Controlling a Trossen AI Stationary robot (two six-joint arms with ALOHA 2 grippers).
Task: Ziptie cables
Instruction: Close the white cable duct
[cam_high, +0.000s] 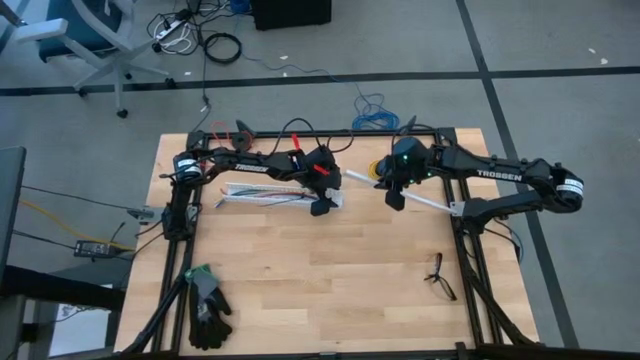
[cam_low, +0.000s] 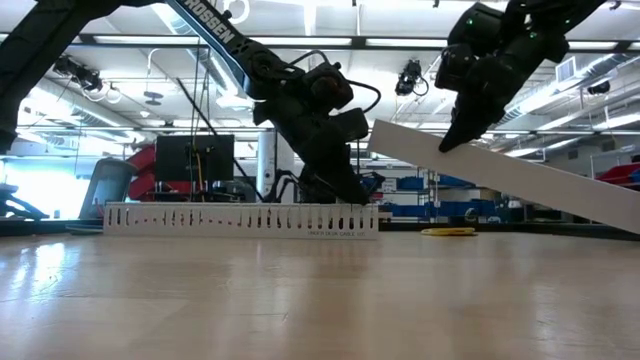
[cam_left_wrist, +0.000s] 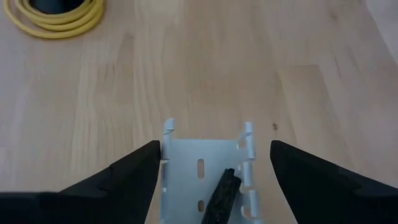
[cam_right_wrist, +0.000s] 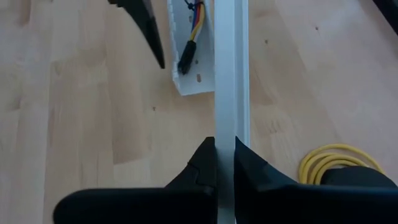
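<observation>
While the left hand (cam_high: 322, 206) hangs with fingers (cam_left_wrist: 124, 177) spread wide, released, over the end of the slotted white channel (cam_high: 275, 193) lying on the bench (cam_high: 320, 290), the right hand (cam_right_wrist: 225, 163) is clenched on a plain white strip (cam_right_wrist: 229, 81), gripping its edge. Strip is lifted and tilted in the low view, one end high near the left hand, other end sloping down toward the right arm's base. The cables (cam_right_wrist: 194, 17), coloured wires with a dark plug end, lie inside the slotted channel, near its open end. Yellow wire coil (cam_right_wrist: 339, 163) sits on the bench just beside the right hand. Black glove (cam_high: 208, 305) at the near left corner. Ziptie can't be told.
</observation>
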